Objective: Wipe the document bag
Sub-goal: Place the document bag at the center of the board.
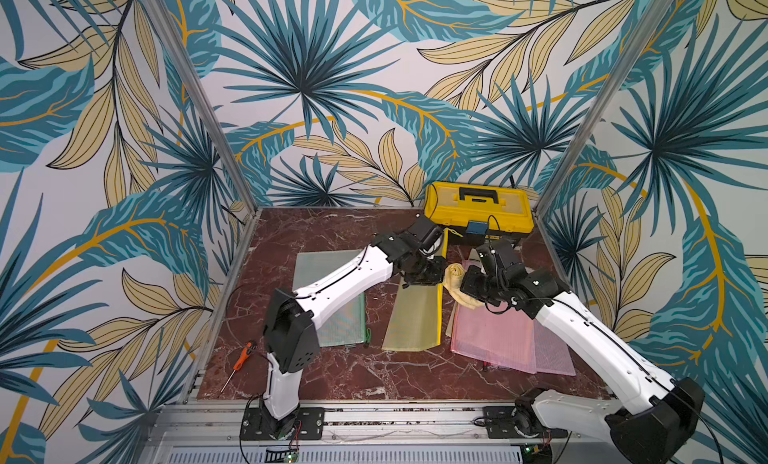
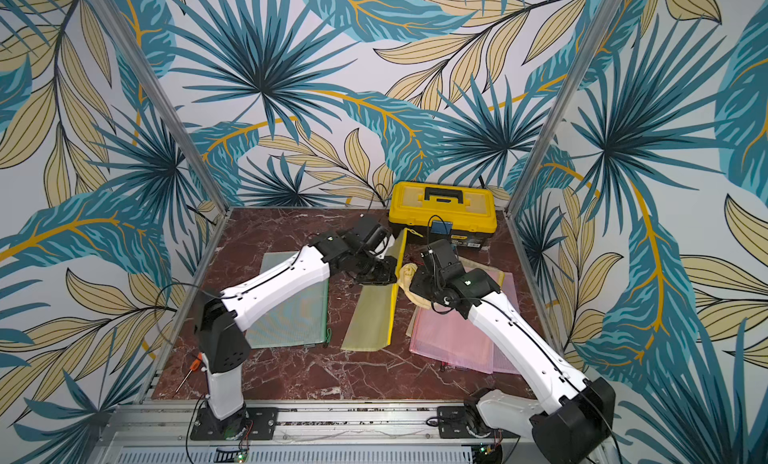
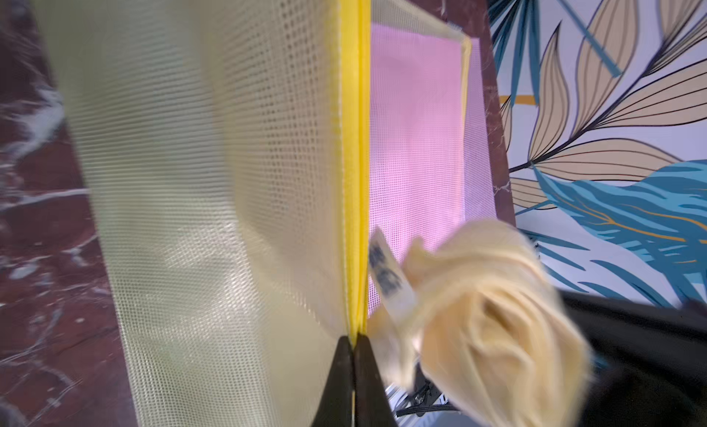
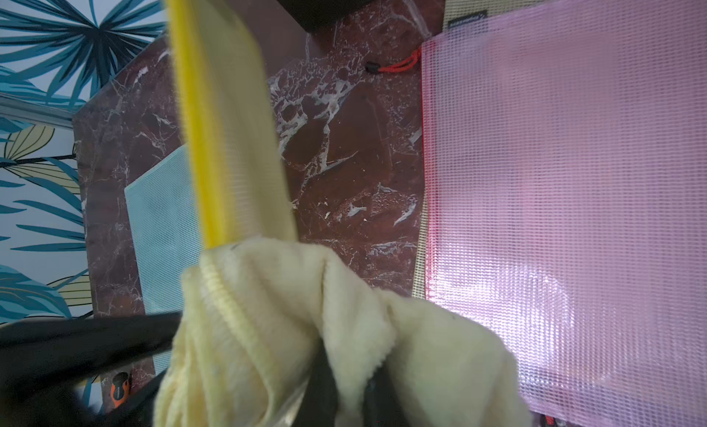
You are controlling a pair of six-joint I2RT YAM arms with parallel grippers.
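Observation:
A yellow mesh document bag (image 1: 411, 316) (image 2: 372, 316) is tipped up on the marble table, one long side resting on the surface. My left gripper (image 1: 432, 270) (image 3: 354, 339) is shut on its bright yellow zipper edge (image 3: 354, 176), which stands raised. My right gripper (image 1: 465, 285) (image 4: 350, 375) is shut on a bunched pale yellow cloth (image 1: 454, 277) (image 3: 489, 310) (image 4: 275, 310). The cloth sits right beside the raised zipper edge, near the left gripper. In the right wrist view the bag (image 4: 229, 119) rises just past the cloth.
Pink mesh bags (image 1: 498, 337) (image 4: 574, 176) lie under my right arm. A green mesh bag (image 1: 345, 324) lies under my left arm. A yellow toolbox (image 1: 478, 208) stands at the back right. An orange screwdriver (image 1: 243, 358) lies near the front left edge.

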